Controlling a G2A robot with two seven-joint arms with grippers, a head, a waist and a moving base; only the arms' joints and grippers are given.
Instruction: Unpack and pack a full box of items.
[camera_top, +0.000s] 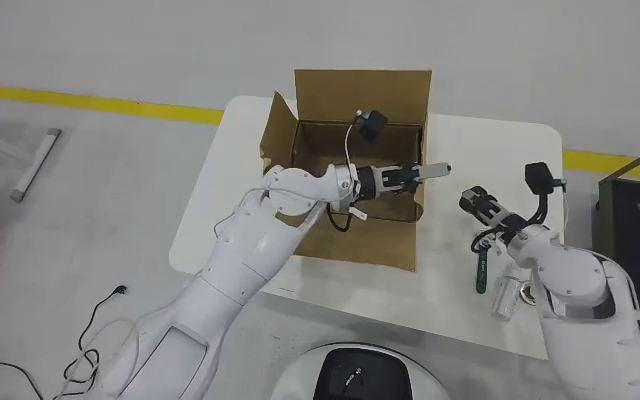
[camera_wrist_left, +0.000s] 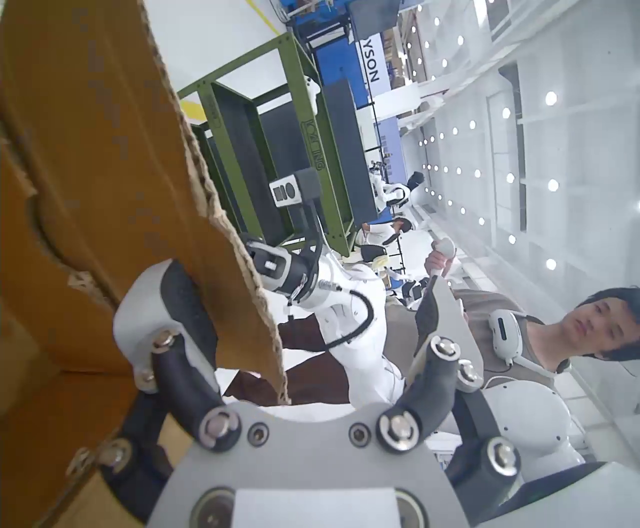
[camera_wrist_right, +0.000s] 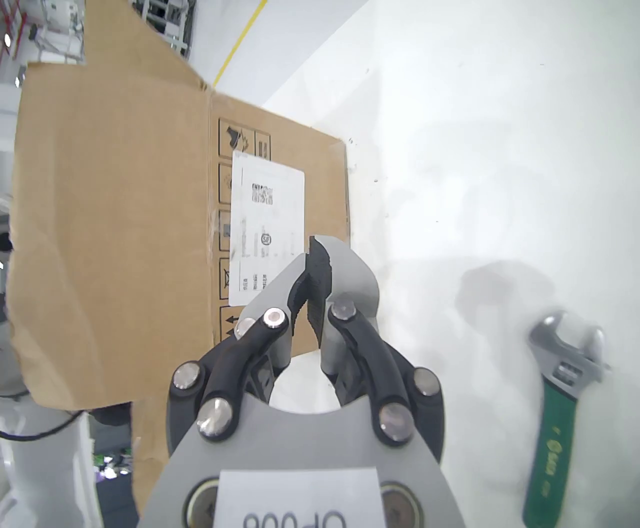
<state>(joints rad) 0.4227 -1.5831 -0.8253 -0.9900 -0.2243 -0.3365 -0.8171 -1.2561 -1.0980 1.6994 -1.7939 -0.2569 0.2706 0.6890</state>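
An open cardboard box (camera_top: 352, 232) stands on the white table (camera_top: 455, 135). My left arm lies across the box's top, and my left gripper (camera_top: 430, 171) is at the box's right wall. In the left wrist view my left gripper (camera_wrist_left: 300, 292) is open, with the wall's torn upper edge (camera_wrist_left: 235, 260) between its fingers. My right gripper (camera_top: 470, 197) sits just right of the box, above the table. Its fingers (camera_wrist_right: 320, 270) are shut on nothing, facing the labelled box side (camera_wrist_right: 150, 200). A green-handled wrench (camera_top: 482, 270) lies on the table beside it.
A silver cylindrical item (camera_top: 505, 298) lies near the table's front right edge, by the wrench (camera_wrist_right: 557, 400). The rear flap (camera_top: 362, 95) of the box stands up. A yellow floor line (camera_top: 100, 104) runs behind the table.
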